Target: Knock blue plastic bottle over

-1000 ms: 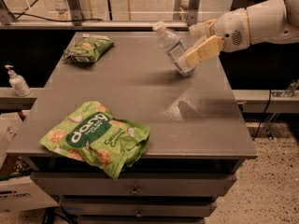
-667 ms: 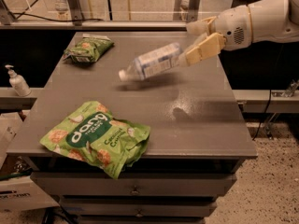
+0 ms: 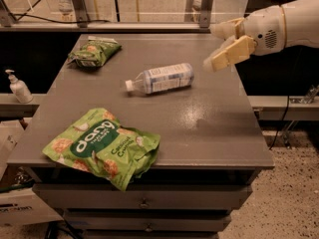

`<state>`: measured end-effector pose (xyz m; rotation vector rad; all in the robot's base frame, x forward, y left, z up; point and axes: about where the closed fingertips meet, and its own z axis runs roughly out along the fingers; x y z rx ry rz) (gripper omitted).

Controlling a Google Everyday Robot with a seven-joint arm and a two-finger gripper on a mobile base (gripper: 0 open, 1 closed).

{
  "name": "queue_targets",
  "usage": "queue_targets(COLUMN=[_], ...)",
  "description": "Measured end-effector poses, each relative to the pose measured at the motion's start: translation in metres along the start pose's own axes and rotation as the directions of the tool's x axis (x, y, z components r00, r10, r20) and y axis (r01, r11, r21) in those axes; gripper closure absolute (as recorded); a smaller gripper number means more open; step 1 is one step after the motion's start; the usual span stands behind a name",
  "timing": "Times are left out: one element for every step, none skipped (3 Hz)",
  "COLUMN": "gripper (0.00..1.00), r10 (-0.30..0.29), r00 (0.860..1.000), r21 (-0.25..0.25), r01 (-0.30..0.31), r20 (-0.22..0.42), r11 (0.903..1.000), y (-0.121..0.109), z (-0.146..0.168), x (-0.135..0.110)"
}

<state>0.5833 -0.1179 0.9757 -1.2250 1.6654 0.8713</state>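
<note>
Though flat, bottle (image 3: pixel 162 78) apart from gripper (image 3: pixel 212 49)

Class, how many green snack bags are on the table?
2: front-left bag at the table edge, back-left bag near the corner. End effector hovers right of the bottle.

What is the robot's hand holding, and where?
Nothing. The gripper hangs open over the table, apart from the blue plastic bottle lying on its side.

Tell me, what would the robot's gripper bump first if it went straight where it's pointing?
The gripper, open over the table, points left and slightly down. Probably it would meet the blue plastic bottle lying on its side first, though depth is unclear and it might pass above.
</note>
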Motion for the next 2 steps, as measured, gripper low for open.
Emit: queue_targets(gripper=[0.0, 0.0], r10=[-0.028, -0.034], r00=[1.0, 0.999], r21=[0.05, 0.056], r01=[0.028, 0.035], r20=[-0.013, -0.012], r11=[0.9983, 0.9979], y=[-0.0156, -0.0173], z=[-0.0266, -0.0289], x=[0.0141, 0.0133])
